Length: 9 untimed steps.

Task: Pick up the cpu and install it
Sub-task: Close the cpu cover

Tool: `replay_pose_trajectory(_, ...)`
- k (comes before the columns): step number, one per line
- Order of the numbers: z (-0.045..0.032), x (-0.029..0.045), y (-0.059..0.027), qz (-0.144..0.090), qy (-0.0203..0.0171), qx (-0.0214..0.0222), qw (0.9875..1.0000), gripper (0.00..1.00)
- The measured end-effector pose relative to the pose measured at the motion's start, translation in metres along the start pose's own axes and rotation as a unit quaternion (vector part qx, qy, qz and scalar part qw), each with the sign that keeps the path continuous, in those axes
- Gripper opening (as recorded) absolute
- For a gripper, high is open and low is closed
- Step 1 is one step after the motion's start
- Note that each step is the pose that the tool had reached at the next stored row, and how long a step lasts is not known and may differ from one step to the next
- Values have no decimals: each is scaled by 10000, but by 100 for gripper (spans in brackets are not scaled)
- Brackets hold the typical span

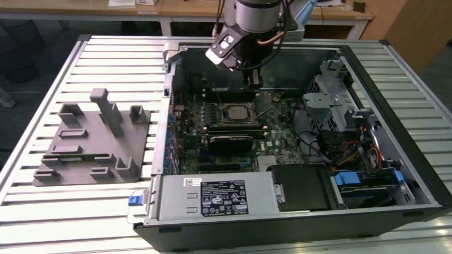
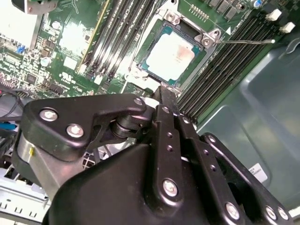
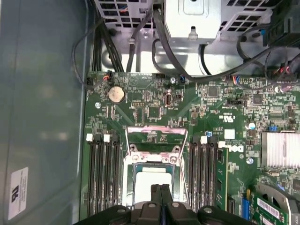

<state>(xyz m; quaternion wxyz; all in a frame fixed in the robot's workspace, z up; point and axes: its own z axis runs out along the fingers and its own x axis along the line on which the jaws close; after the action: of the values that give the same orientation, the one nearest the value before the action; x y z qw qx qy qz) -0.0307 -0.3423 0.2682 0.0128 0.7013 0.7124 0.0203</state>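
Claw: pinched shut, holds nothing, hovers over cpu seated in socket on motherboard, inside open computer case.

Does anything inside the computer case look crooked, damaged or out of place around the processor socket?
Nothing stands out. The cpu lies flat and square in its socket, and the socket's metal retaining frame stands open. The claw hangs shut over the cpu. I see no damage and no loose parts there.

Silver cpu flat, seated in socket.
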Motion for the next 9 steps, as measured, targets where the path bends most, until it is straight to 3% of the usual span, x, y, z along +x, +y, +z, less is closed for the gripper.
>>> replay_pose_trajectory(4, -64, 1, 3, 0, 1, 0, 10000, 11)
replay_pose_trajectory(9, -65, 0, 3, -1, 0, 0, 10000, 11)
